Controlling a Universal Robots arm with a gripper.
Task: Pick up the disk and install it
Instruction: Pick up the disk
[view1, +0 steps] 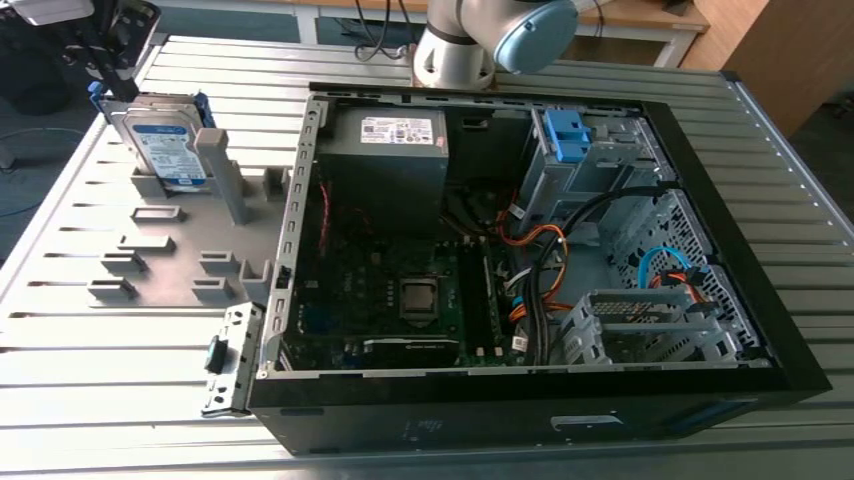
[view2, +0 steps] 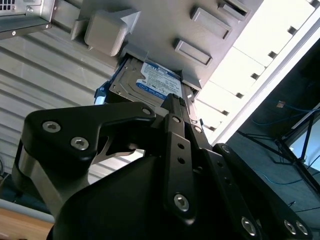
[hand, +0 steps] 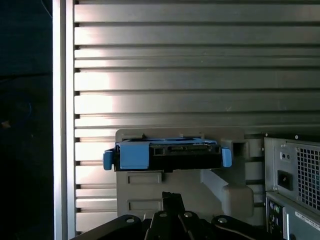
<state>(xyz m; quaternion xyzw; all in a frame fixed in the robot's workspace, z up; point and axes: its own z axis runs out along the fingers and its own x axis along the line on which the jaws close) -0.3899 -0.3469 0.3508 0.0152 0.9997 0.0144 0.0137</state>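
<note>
The disk (view1: 163, 143) is a silver drive with a white-and-blue label and a blue frame. It stands on edge in a slot of the grey holder plate (view1: 174, 250), at the exterior view's upper left. My gripper (view1: 118, 72) hangs just above and behind the disk's top edge. In the second wrist view the disk's label face (view2: 150, 80) lies right beyond the gripper's black tip (view2: 172, 102). In the first wrist view I look down on the disk's blue-framed connector edge (hand: 167, 155), with the gripper (hand: 172, 199) close beside it. Contact with the disk cannot be made out.
An open computer case (view1: 296, 250) lies flat on the slatted metal table (view1: 107, 370), to the holder's right in the exterior view. Inside are a grey power supply box (view1: 394, 150), a blue plastic clip (view1: 567, 135) on the drive cage, and orange and blue cables. The arm's base (view1: 461, 55) stands behind the case.
</note>
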